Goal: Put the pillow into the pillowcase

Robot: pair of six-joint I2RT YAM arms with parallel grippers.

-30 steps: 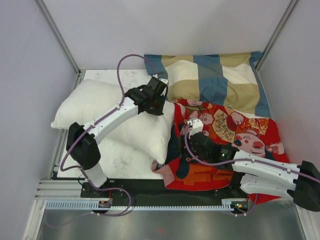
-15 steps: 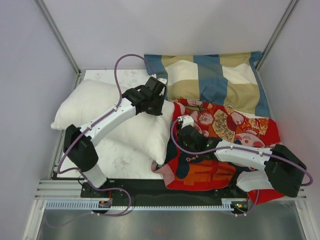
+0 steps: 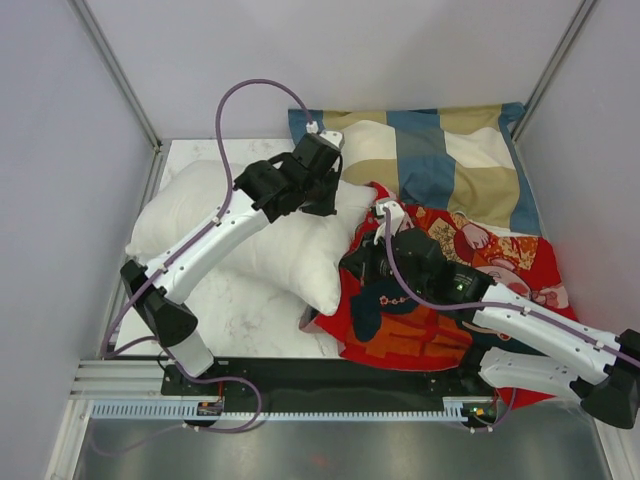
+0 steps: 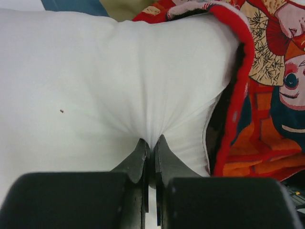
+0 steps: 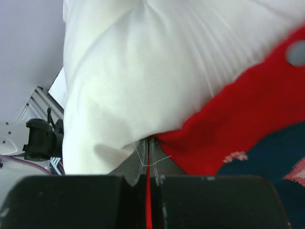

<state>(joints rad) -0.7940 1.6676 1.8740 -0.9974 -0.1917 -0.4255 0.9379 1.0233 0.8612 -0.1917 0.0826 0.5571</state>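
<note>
Your left hand [image 4: 149, 142] pinched a fold of the pillow [image 3: 280, 255], which lay across the bench's [image 3: 240, 312] left half, its right end just inside the pillowcase [image 3: 500, 265]; your right hand [image 5: 147, 143] pinched its red hem (presumably to hold the mouth open).

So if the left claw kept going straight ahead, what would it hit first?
The white pillow: the left gripper is shut on a fold of it. Past the bulge, probably the pillowcase rim; depth is unclear.

One pillow [image 3: 265, 250] corner inside pillowcase [image 3: 505, 255]
</note>
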